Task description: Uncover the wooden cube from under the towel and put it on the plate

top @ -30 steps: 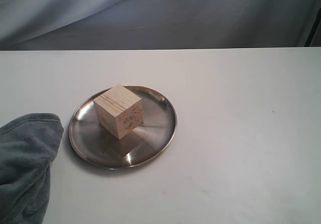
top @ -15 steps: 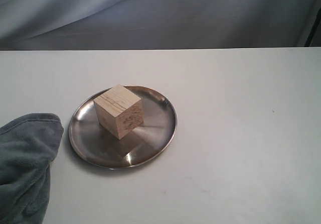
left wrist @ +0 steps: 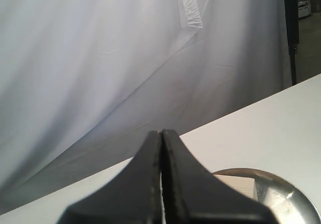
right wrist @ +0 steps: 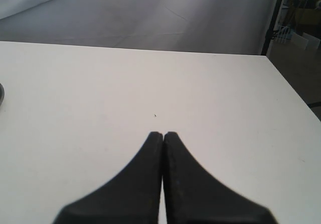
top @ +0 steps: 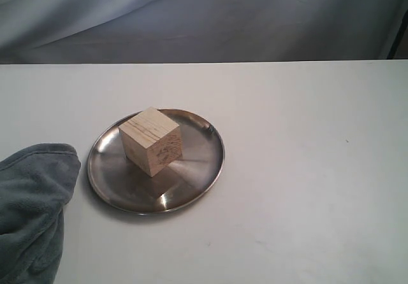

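The pale wooden cube [top: 150, 141] stands on the round steel plate [top: 197, 163], a little left of its middle, uncovered. The blue-grey towel [top: 32, 207] lies bunched at the table's front left corner, just left of the plate and apart from it. Neither arm shows in the exterior view. My left gripper [left wrist: 161, 132] is shut on nothing, held above the table; past it I see a strip of the cube [left wrist: 241, 185] and the plate's rim [left wrist: 286, 194]. My right gripper [right wrist: 163, 133] is shut and empty over bare table, with the plate's edge [right wrist: 1, 94] far off.
The white table [top: 306, 169] stretches right of the plate with a small dark speck [top: 347, 141]. A grey cloth backdrop [top: 204, 16] hangs behind the far edge. The table's right edge [right wrist: 293, 91] drops off toward a dark stand.
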Robot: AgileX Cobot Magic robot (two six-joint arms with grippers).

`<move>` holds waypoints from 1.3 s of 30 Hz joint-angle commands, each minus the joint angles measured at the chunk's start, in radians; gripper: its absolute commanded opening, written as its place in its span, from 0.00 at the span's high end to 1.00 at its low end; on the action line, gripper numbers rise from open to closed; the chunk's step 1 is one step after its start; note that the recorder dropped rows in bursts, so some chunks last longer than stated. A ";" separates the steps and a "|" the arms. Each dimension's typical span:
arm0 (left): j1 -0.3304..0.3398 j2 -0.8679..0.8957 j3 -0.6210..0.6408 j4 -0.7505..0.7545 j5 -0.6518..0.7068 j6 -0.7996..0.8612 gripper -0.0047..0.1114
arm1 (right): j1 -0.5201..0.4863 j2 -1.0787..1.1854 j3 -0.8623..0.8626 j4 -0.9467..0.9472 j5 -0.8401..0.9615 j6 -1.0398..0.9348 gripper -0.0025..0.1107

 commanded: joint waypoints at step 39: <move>0.523 -0.482 0.513 -0.053 -0.046 -0.244 0.96 | 0.000 -0.006 0.004 0.004 -0.014 -0.008 0.98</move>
